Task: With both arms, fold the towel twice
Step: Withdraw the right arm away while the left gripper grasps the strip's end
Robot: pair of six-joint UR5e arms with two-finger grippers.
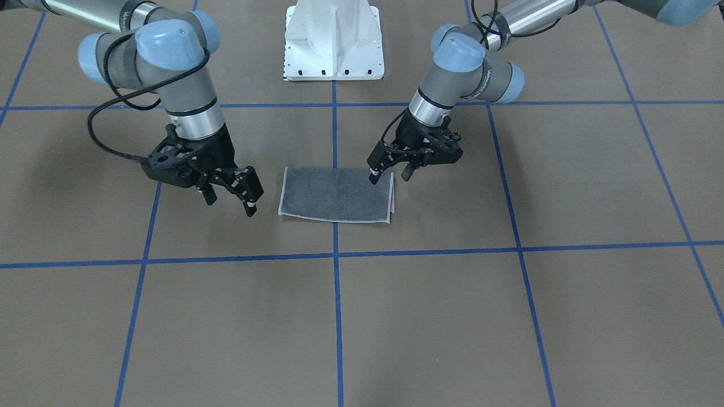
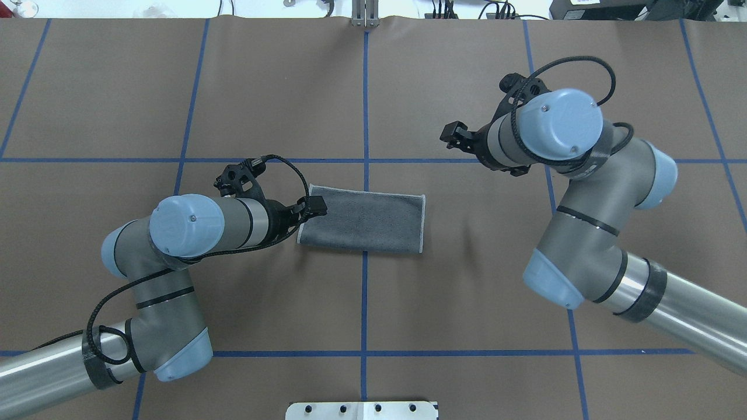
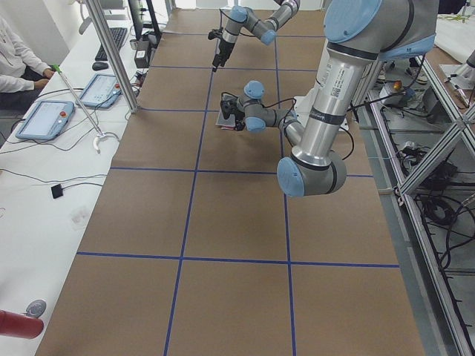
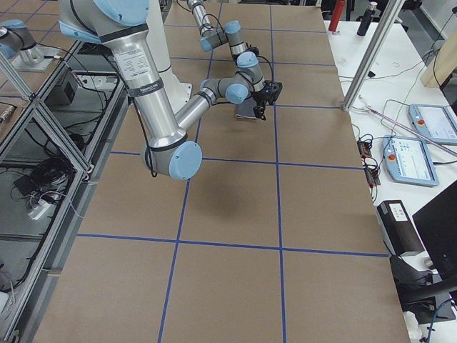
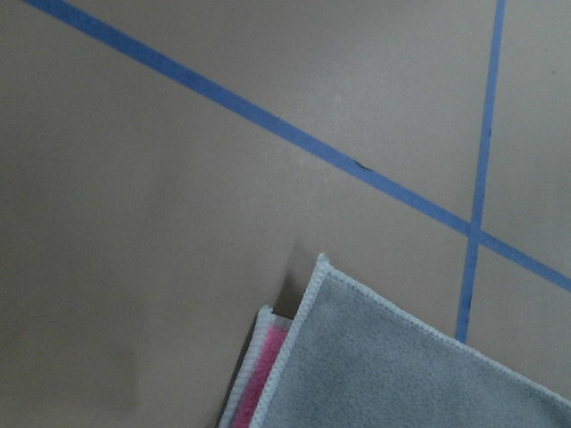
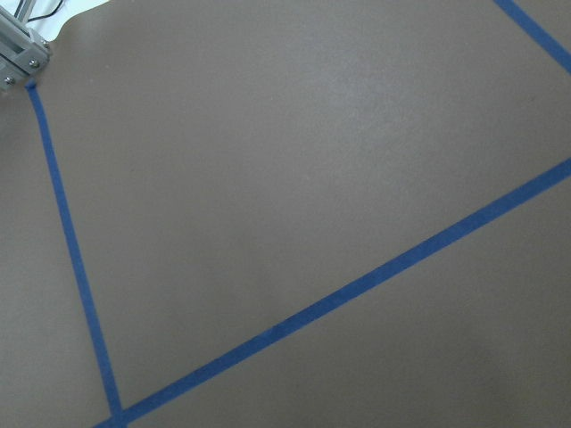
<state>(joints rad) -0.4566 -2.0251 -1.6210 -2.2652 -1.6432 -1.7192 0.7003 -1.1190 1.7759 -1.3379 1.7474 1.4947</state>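
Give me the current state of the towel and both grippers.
towel: lying flat on the table, folded once into a rectangle, grey face up, pink showing at one short edge.
left gripper: open, at the towel's pink-showing short edge, gripping nothing.
right gripper: open, empty, beside the towel's other short edge and apart from it.

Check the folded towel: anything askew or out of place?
The towel lies grey side up, but its layers are not flush: at the end by the left hand the lower layer pokes out, showing a pink strip. The rectangle also sits a little skewed to the blue grid lines.
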